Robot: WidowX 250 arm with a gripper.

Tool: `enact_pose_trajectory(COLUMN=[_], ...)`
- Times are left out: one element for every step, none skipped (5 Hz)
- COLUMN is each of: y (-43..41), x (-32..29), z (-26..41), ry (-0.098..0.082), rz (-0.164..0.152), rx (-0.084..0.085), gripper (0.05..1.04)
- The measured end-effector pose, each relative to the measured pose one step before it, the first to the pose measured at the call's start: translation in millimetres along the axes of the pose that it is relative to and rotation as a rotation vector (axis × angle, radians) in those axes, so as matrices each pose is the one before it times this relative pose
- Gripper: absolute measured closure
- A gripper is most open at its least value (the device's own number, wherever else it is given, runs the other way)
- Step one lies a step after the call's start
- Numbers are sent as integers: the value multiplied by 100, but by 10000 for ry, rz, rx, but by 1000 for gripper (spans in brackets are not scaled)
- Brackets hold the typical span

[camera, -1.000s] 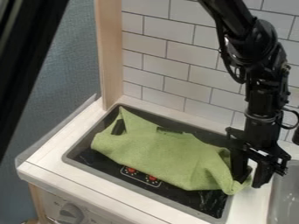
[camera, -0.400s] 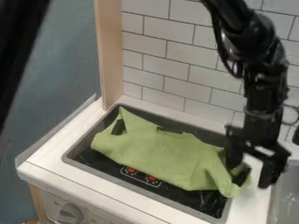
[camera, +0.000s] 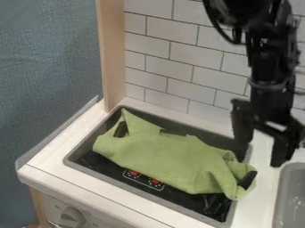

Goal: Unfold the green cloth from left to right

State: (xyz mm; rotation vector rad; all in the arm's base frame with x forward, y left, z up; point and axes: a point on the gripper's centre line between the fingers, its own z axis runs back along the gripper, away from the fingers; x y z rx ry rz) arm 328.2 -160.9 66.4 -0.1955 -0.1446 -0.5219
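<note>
Green cloth (camera: 170,161) lies across stove top (camera: 100,167), right end bunched over the rim. Gripper (camera: 261,143) above that end, fingers apart, holding nothing; probably late in the unfold, next move likely regrasp and flatten, or back off.

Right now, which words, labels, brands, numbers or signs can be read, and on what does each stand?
None can be read.
Black glossy stove top: two red marks with tiny light ticks, inside a thin outline; too small to read.
White front panel: faint marks near the round grey knob; too small and blurred.
Green cloth: no print seen.
</note>
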Motion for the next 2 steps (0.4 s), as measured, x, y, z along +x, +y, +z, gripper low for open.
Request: enact_pose_trajectory(y=[11, 0], x=[52, 0], z=[107, 0], ry=[-42, 0], rz=[-14, 0], rx=[20, 0], gripper=[85, 85])
